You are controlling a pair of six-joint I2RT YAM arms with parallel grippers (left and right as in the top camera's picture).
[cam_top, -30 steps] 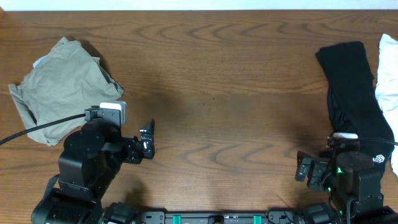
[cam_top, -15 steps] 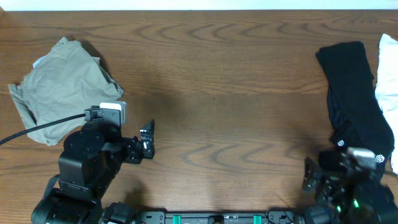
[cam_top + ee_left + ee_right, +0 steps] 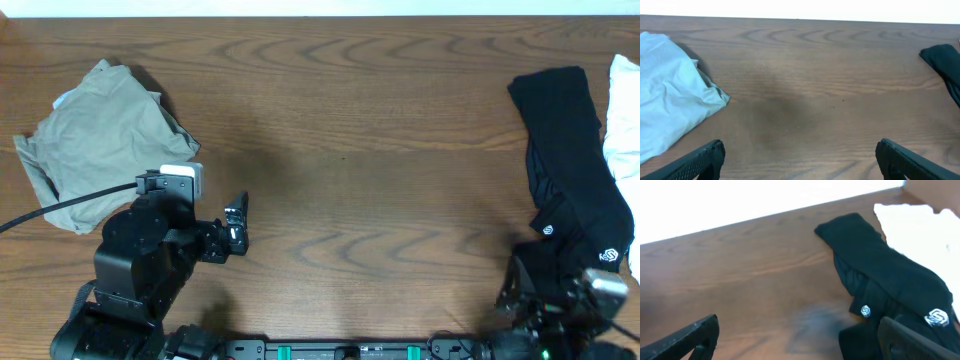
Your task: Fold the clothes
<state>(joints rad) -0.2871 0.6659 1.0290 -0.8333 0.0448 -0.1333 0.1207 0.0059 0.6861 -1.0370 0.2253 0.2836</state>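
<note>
A crumpled olive-grey garment lies at the table's left; it shows pale in the left wrist view. A black garment with small white logos lies at the right, also in the right wrist view. A white garment lies at the far right edge, seen in the right wrist view too. My left gripper is open and empty over bare wood right of the olive garment; in its wrist view nothing lies between its fingers. My right gripper is open and empty at the near edge by the black garment's lower end.
The wooden table spans the whole view. A black cable runs from the left arm across the olive garment's lower edge. The table's far edge meets a white wall.
My right arm has drawn back toward the near edge and to the right, uncovering the black garment's lower end. The left arm and the clothes have not moved.
</note>
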